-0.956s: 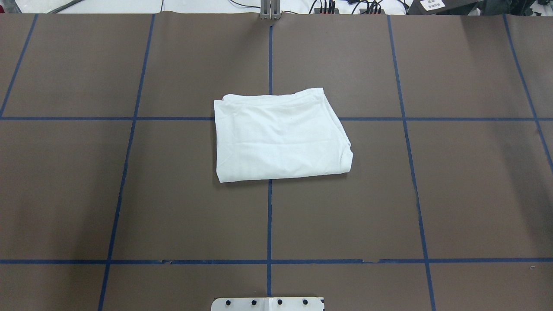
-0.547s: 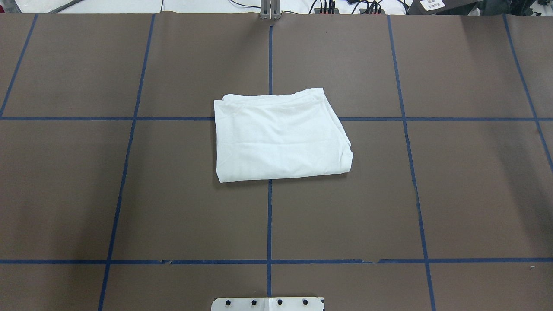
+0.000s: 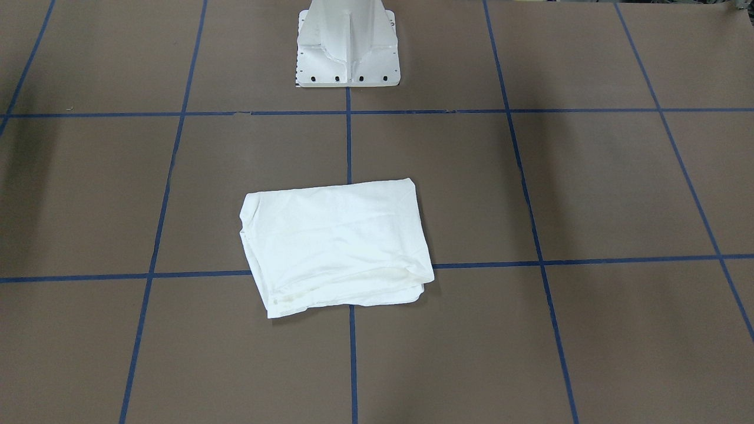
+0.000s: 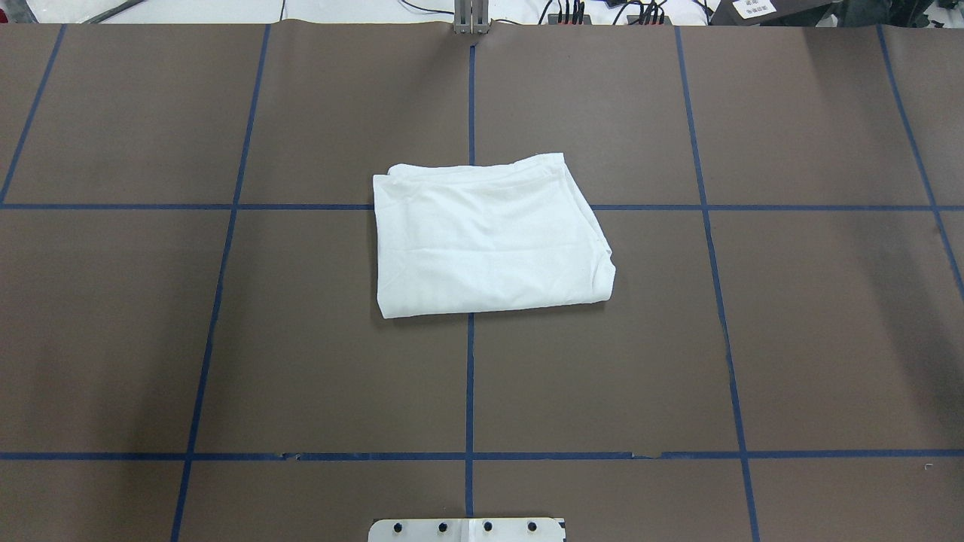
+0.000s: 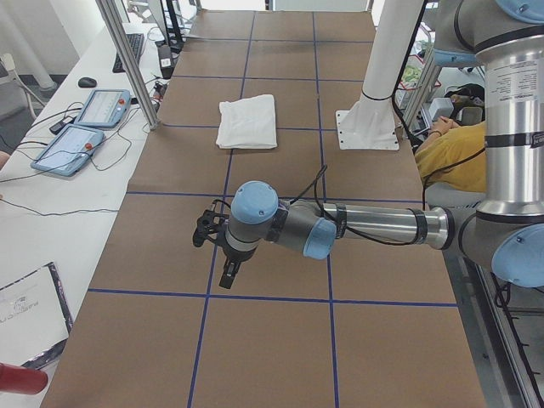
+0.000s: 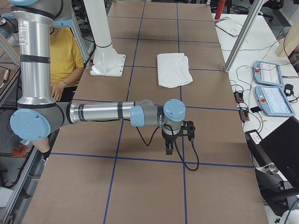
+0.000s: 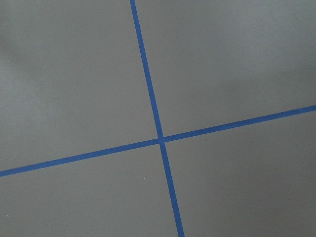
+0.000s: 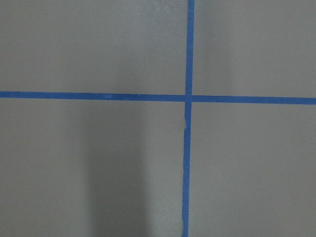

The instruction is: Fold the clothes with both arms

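Shirt (image 4: 489,237) folded into a soft, rumpled white rectangle
Layered edges at 3 o'clock; left gripper (image 5: 228,274), right gripper (image 6: 169,148) jaws: can't tell.

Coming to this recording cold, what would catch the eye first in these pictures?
A white folded shirt lies alone at the middle of the brown table, across the blue tape grid. The arms show only in the side views. The left arm and the right arm each reach out over one end of the table, well away from the shirt.
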Tool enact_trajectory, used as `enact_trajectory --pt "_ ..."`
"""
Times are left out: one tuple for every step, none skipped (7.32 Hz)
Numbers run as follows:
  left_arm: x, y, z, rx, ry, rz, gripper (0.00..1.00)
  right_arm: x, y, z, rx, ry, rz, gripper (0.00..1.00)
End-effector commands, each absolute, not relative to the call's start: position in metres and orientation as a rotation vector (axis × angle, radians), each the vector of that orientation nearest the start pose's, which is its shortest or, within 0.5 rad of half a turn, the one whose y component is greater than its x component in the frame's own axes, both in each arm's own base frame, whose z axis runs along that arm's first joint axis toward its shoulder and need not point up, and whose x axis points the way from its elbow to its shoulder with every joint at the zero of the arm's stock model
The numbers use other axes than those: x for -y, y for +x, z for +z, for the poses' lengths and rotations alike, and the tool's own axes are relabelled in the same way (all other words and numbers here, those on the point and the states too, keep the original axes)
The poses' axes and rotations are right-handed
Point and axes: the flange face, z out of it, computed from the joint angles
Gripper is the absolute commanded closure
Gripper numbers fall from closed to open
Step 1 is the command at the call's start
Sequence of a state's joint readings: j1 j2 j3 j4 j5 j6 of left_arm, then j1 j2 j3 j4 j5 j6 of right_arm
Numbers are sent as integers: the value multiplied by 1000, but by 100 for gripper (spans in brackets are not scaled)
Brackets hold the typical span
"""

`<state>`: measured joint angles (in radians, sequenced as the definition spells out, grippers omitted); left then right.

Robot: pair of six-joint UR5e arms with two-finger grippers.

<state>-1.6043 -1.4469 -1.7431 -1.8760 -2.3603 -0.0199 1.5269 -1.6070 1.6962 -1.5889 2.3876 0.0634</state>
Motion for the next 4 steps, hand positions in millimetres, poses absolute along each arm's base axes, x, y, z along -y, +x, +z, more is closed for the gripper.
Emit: enact_trajectory --pt "456 -77 601 -779 342 92 0 481 39 614 830 18 -3 0" --pt "456 -76 604 -780 336 93 0 482 39 613 827 20 -4 0" --pt "456 -77 606 -778 335 90 0 481 39 618 824 11 0 0" --pt "457 -76 605 -774 339 93 0 481 39 616 824 14 -1 0"
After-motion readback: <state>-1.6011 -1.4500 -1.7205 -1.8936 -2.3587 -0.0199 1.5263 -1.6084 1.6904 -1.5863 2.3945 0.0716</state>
